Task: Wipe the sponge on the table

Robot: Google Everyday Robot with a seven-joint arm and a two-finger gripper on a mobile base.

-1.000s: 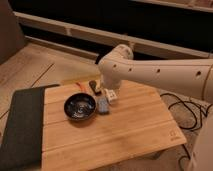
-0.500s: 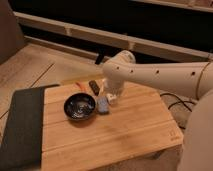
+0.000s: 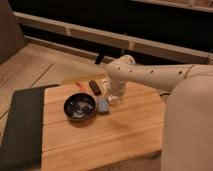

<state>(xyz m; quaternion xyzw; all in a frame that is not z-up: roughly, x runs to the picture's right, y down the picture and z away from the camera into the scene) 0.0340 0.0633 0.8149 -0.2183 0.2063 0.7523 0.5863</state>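
Observation:
The sponge (image 3: 103,106), a small grey-blue block, lies on the plank-striped wooden table (image 3: 125,135), just right of a black bowl (image 3: 80,106). My gripper (image 3: 114,96) hangs at the end of the white arm. In the picture it appears right beside the sponge's upper right edge. I cannot make out whether it touches the sponge. The arm's wrist hides the tabletop behind the gripper.
A small dark remote-like bar (image 3: 94,86) lies behind the bowl, with a thin orange item (image 3: 79,85) to its left. A dark grey mat (image 3: 21,127) covers the table's left end. The arm's large white body (image 3: 187,125) fills the right side of the view.
The arm's white body has swung closer and now fills more of the right side. The gripper has shifted slightly right and come lower by the sponge. Sponge and bowl have not moved.

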